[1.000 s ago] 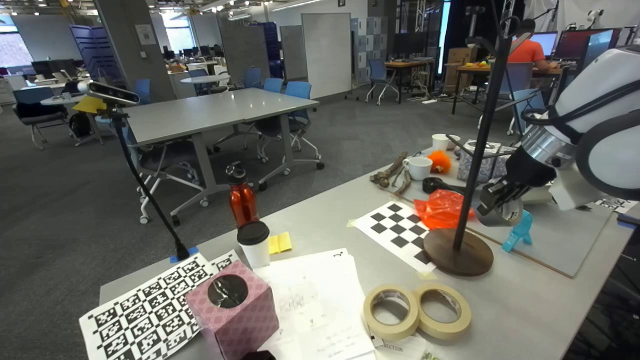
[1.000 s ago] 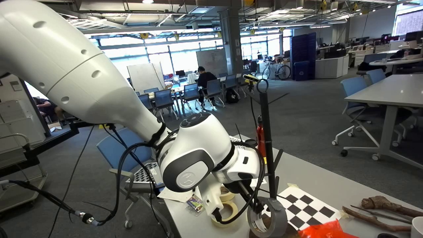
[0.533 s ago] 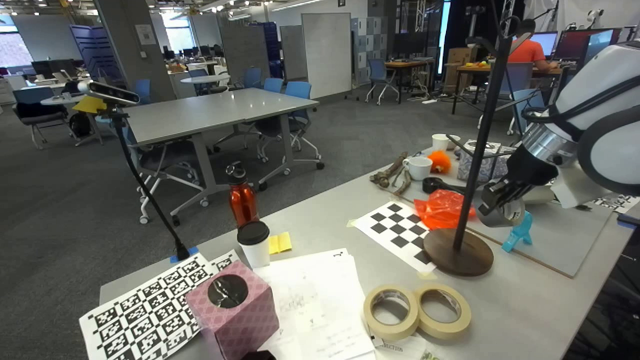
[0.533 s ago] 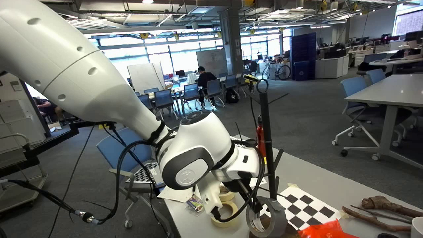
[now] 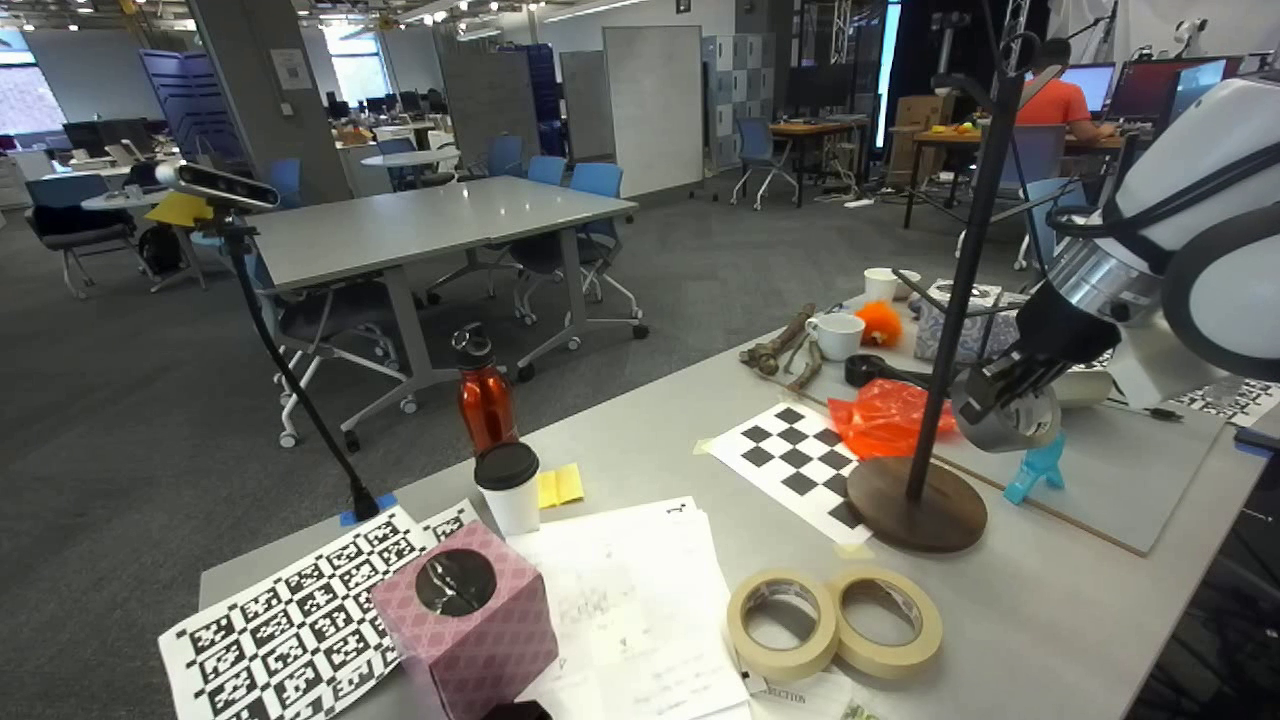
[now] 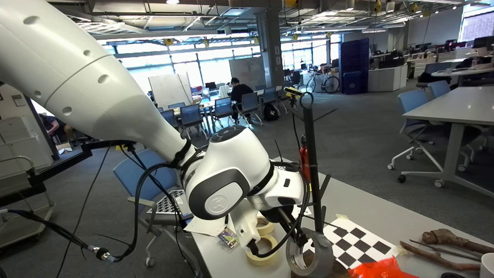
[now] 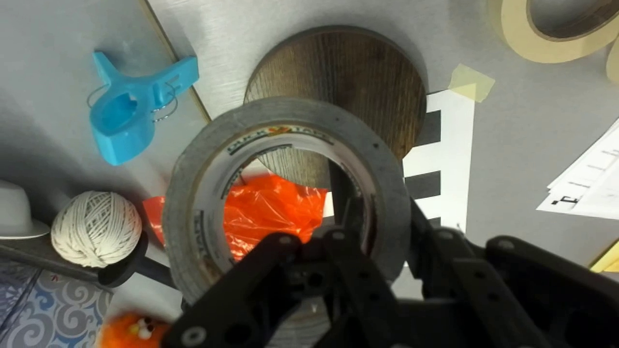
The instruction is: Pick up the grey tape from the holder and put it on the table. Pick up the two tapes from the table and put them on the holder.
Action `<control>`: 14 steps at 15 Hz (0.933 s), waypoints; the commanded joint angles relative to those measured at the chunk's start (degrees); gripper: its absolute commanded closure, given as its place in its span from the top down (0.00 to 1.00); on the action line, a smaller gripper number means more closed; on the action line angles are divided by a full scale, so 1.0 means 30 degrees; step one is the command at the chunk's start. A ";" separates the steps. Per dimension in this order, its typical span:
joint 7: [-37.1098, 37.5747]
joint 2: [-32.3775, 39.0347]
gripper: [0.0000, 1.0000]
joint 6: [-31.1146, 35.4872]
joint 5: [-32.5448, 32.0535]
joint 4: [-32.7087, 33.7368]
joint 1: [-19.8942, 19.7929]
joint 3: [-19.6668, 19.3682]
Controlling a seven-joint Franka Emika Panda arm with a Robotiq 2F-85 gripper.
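Tabletop (image 5: pixel 1010 620): pale grey-white, flat, cluttered.
Pink box (image 5: pixel 500 640): nearest in an exterior view, beside white papers (image 5: pixel 625 610).
Cream rolls (image 5: pixel 785 664): two, flat on the tabletop, just beside each other; contact between them cannot be told.
Cup (image 5: pixel 512 507): white, black lid, upright at the far end of the papers; red bottle (image 5: pixel 487 405) upright just behind.
Holder (image 5: pixel 953 310): black upright pole on a round dark-brown disc, beyond the cream rolls; disc overlaps the edge of the checkered sheet (image 5: pixel 790 455).
Grey tape (image 7: pixel 285 113): off the holder, raised above the tabletop, just beside the pole; whether it touches the pole cannot be told.
Fingers (image 5: pixel 988 388): clenched on the wall of the grey tape, one tip inside its hole.
Arm (image 6: pixel 119 104): white, bent at the wrist above the grey tape.
Blue clip (image 5: pixel 1040 465): overlapping the edge of a grey board (image 5: pixel 1120 490).
Orange bag (image 5: pixel 885 415): crumpled on the tabletop, behind the holder.
White mug (image 5: pixel 837 337): farther back, between sticks (image 5: pixel 785 340) and a fluffy orange toy (image 5: pixel 880 325).
Grey desk (image 5: pixel 430 222): well apart, beyond the carpet (image 5: pixel 690 280), blue chairs (image 5: pixel 597 180) around it.
Whiteboard (image 5: pixel 653 105): upright, behind the grey desk.
Person (image 5: pixel 1060 105): orange shirt, seated at the back.
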 commanded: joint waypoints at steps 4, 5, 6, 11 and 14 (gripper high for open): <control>0.0929 -0.0824 0.06 -0.0613 -0.1053 -0.0263 0.0823 -0.0704; 0.0978 -0.0910 0.06 -0.0711 -0.1160 -0.0306 0.0872 -0.0710; 0.1143 -0.1003 0.06 -0.0795 -0.1300 -0.0358 0.0950 -0.0755; 0.1872 -0.1480 0.06 -0.1307 -0.1902 -0.0536 0.1089 -0.0781; 0.2387 -0.1746 0.06 -0.1474 -0.2344 -0.0646 0.1048 -0.0763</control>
